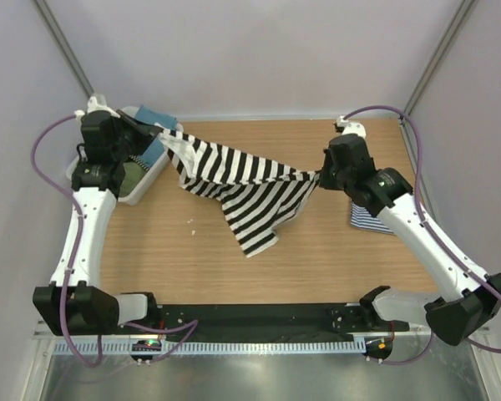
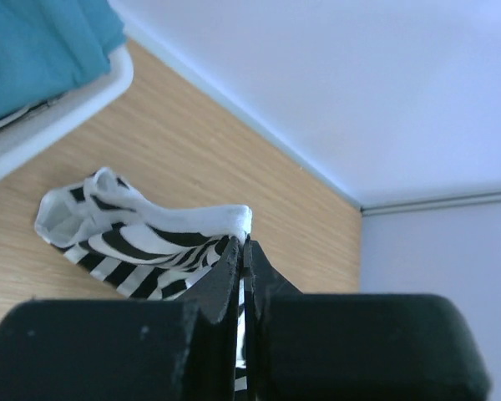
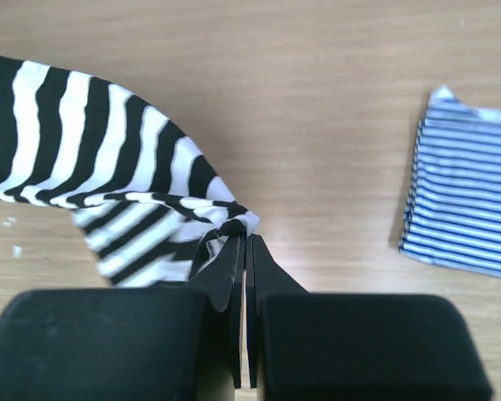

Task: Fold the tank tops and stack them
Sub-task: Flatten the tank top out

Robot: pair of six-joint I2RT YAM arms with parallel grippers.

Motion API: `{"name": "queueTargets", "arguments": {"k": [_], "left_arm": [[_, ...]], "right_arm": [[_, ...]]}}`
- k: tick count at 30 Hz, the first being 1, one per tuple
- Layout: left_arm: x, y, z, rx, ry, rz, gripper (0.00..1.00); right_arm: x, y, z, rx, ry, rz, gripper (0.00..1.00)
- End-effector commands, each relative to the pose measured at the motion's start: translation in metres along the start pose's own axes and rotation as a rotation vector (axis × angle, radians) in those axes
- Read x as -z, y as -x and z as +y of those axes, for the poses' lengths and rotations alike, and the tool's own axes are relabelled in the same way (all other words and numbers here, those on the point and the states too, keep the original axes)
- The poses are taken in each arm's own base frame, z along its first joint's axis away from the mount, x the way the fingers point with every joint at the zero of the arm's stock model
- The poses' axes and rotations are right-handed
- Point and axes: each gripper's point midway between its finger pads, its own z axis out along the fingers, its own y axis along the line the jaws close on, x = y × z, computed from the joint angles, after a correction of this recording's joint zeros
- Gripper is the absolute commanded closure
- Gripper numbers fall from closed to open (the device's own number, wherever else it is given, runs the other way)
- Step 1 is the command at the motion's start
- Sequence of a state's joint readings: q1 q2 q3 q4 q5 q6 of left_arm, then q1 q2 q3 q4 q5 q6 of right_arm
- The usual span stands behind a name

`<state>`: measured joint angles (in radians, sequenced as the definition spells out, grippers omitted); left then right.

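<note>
Two pinches: the left fingers (image 2: 224,280) are shut on a white hem, seemingly a strap, and the right fingers (image 3: 225,269) on the opposite corner. The broad black-and-white striped cloth tank top (image 1: 234,175) sags onto the wooden surface (image 1: 317,259). Best to lower it evenly and taut, beside the folded navy-and-white pinstriped tank top (image 3: 468,209).

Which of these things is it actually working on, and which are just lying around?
Job: black-and-white tank top, held by left gripper and right gripper; folded navy-striped tank top.
Lying about: white basket, teal cloth inside it.
</note>
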<state>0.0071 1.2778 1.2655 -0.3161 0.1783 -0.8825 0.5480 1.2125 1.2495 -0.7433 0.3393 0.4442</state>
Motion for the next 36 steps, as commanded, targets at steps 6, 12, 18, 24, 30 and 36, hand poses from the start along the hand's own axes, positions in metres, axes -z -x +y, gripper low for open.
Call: {"name": "queueTargets", "arguments": {"k": [6, 12, 18, 24, 30, 36], "left_arm": [[0.094, 0.041, -0.031, -0.099, -0.004, -0.161, 1.0], [0.097, -0.041, 0.024, -0.063, -0.009, 0.017, 1.0], [0.11, -0.078, 0.065, -0.05, 0.04, 0.036, 1.0], [0.1, -0.105, 0.102, -0.039, 0.121, 0.087, 0.68], [0.089, -0.133, 0.117, -0.123, 0.129, 0.223, 0.35], [0.112, -0.203, 0.11, -0.2, 0.092, 0.394, 0.39]], "right_arm": [[0.081, 0.044, 0.009, -0.002, 0.217, -0.168, 0.99], [0.059, -0.051, -0.002, -0.061, 0.283, -0.027, 0.99], [0.057, -0.095, -0.009, -0.119, 0.325, 0.011, 0.99], [0.03, -0.109, -0.012, -0.124, 0.252, 0.08, 0.99], [0.01, -0.113, -0.002, -0.138, 0.263, 0.104, 0.99], [0.0, -0.109, -0.001, -0.137, 0.236, 0.102, 0.99]]}}
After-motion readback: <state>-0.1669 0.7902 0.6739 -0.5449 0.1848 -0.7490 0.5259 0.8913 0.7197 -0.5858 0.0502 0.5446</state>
